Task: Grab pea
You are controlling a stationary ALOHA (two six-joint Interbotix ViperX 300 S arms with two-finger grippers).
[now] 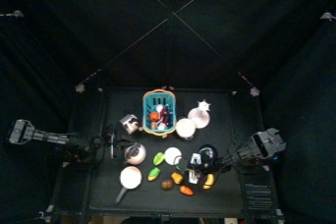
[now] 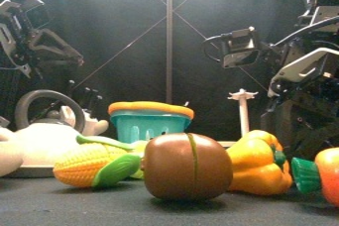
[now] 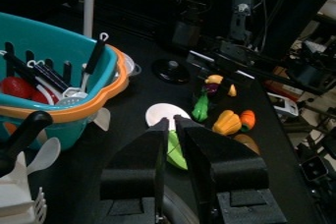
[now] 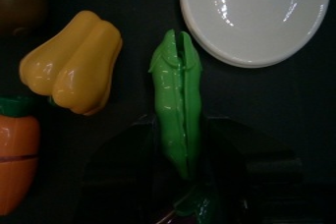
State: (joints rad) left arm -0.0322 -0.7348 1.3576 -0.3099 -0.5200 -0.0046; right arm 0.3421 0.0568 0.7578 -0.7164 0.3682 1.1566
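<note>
- While the right gripper (image 4: pixel 184 184) hangs directly over it, the pea (image 4: pixel 176 100) lies on the table between a yellow pepper (image 4: pixel 73 61) and a white plate (image 4: pixel 256 12), jaws spread either side.
- Left gripper (image 3: pixel 171 154): jaws parted, empty, near teal basket (image 3: pixel 53 71).

The pea (image 4: pixel 176 110) lies between the pepper (image 4: pixel 73 61) and the plate (image 4: pixel 253 14), with the carrot (image 4: pixel 19 154) beside the pepper.

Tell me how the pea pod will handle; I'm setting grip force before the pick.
The pea looks like glossy moulded plastic, so it is probably stiff, light and somewhat slippery. Its long, rounded body may roll sideways toward the yellow pepper if nudged.
</note>
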